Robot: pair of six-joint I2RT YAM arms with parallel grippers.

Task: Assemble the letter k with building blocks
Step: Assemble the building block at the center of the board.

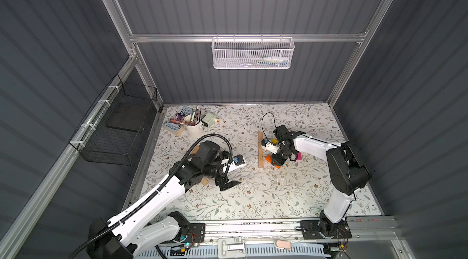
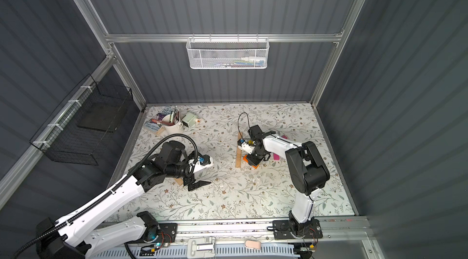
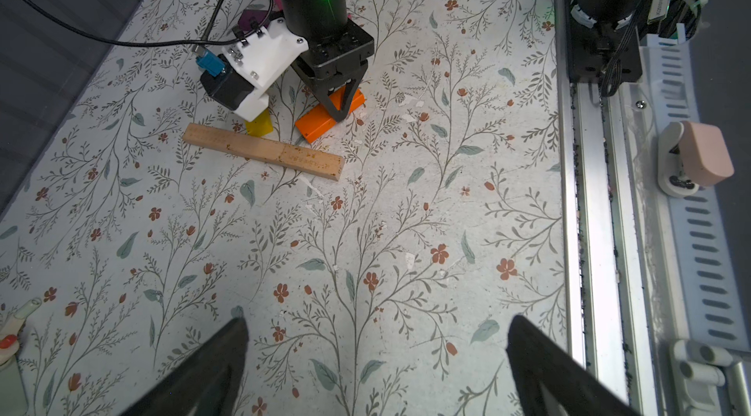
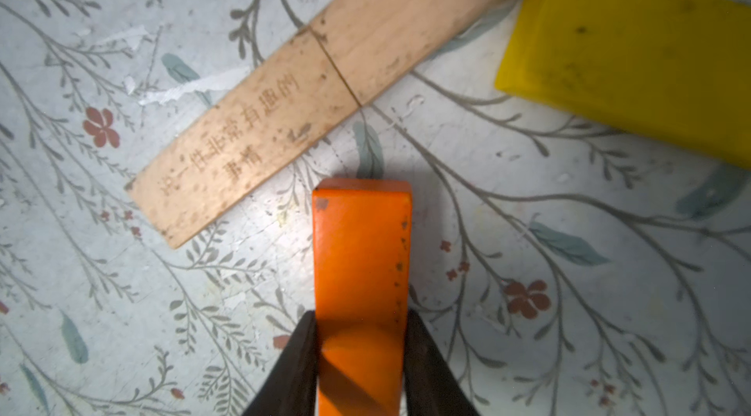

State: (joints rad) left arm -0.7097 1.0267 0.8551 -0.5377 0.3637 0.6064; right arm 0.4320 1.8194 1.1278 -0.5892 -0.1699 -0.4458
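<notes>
On the floral table (image 1: 278, 194), take the tan spine (image 3: 264, 151), two natural planks end to end, as your reference. Your left gripper (image 3: 376, 320) hangs wide open and empty, well apart from the spine. Across the spine, your right gripper (image 4: 359, 314) has its jaws against both long sides of the orange block (image 4: 361, 247). The yellow block (image 4: 630, 56) lies just beside the spine's plain plank. You seem to be placing the K's other leg. The orange end points at the engraved plank, near but not touching. Next, close that gap on a slant, then let go.
</notes>
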